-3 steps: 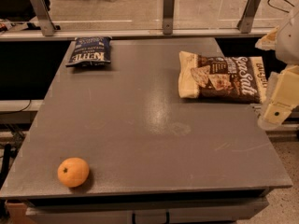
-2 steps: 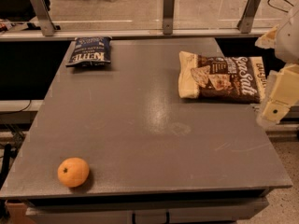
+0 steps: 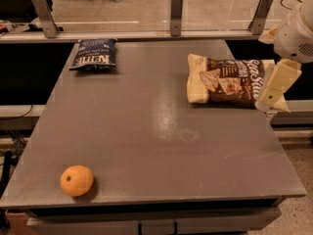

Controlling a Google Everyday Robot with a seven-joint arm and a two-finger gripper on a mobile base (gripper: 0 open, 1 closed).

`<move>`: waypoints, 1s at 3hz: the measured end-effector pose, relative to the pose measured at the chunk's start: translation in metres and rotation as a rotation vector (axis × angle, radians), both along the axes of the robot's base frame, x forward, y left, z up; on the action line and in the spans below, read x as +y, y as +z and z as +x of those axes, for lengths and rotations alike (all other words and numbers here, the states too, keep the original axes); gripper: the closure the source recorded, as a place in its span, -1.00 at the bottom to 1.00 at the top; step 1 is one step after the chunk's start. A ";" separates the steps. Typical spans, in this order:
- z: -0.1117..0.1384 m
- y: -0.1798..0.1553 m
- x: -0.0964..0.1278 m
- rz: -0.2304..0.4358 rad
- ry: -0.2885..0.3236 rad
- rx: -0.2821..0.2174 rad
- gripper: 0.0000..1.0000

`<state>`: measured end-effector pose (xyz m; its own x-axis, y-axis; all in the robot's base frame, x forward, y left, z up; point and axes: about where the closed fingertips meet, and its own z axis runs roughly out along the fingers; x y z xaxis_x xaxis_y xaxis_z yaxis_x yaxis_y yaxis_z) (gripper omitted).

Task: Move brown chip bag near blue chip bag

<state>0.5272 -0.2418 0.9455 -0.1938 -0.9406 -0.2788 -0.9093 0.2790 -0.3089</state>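
Note:
The brown chip bag [image 3: 229, 81] lies flat at the right side of the grey table [image 3: 146, 131], cream ends left and right, "Sea Salt" script on top. The blue chip bag [image 3: 93, 54] with white "Kettle" lettering lies at the table's far left corner. My gripper [image 3: 277, 87], cream-coloured, hangs from the white arm [image 3: 297, 31] at the right edge of the view. It sits over the brown bag's right end and hides part of it.
An orange [image 3: 77, 180] sits near the table's front left corner. A rail with metal posts [image 3: 176, 11] runs behind the table. The table's right edge is close to the brown bag.
My gripper has shifted a little left and up, closer over the brown bag's right end. The bags and the orange have not moved.

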 end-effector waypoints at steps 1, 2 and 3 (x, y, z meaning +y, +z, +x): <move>0.044 -0.015 -0.012 0.025 0.014 -0.026 -1.00; 0.079 -0.036 -0.016 0.067 0.024 -0.016 -1.00; 0.101 -0.061 -0.016 0.118 0.013 0.020 -1.00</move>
